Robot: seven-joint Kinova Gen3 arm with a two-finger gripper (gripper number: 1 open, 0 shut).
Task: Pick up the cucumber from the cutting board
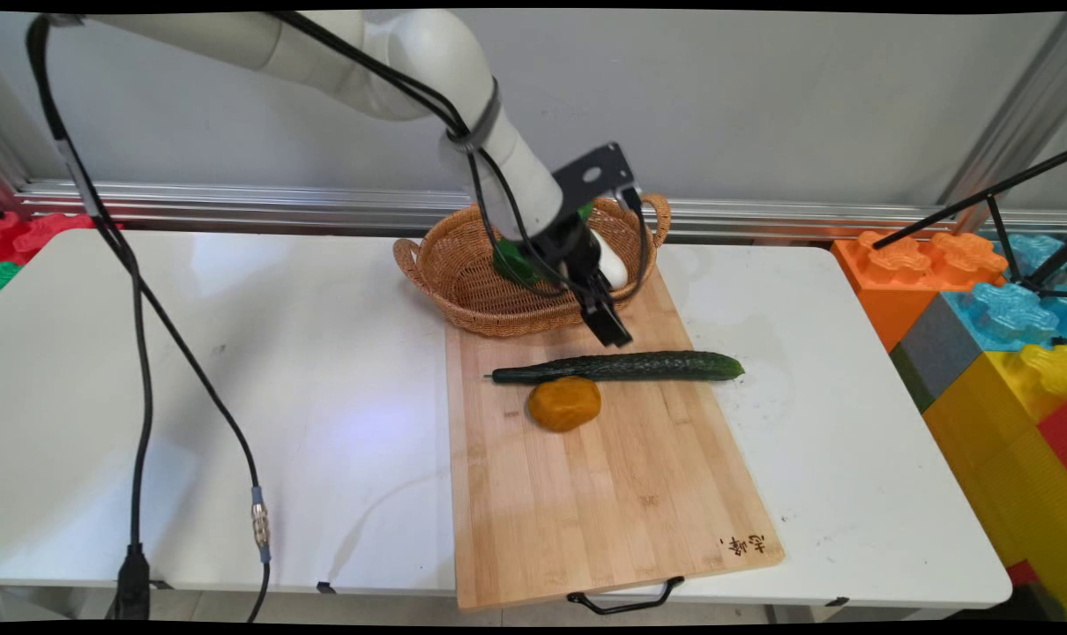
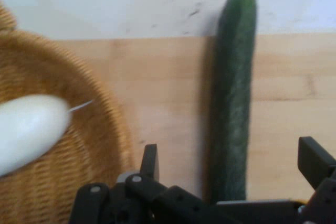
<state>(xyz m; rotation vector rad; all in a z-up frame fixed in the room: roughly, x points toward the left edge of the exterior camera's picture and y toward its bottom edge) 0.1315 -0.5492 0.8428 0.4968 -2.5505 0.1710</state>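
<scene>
Cucumber [image 2: 232, 93] lies on cutting board [image 1: 604, 476] under the gripper [image 2: 231, 169], jaws spread wide, empty. Risk: descending fingers clip adjacent basket [image 1: 463, 282] rim.

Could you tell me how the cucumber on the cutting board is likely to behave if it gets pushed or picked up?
The cucumber is long and round, so a sideways push would probably roll it across the flat cutting board. It looks stiff and should stay straight when lifted. The orange lump against it might block rolling that way.
</scene>
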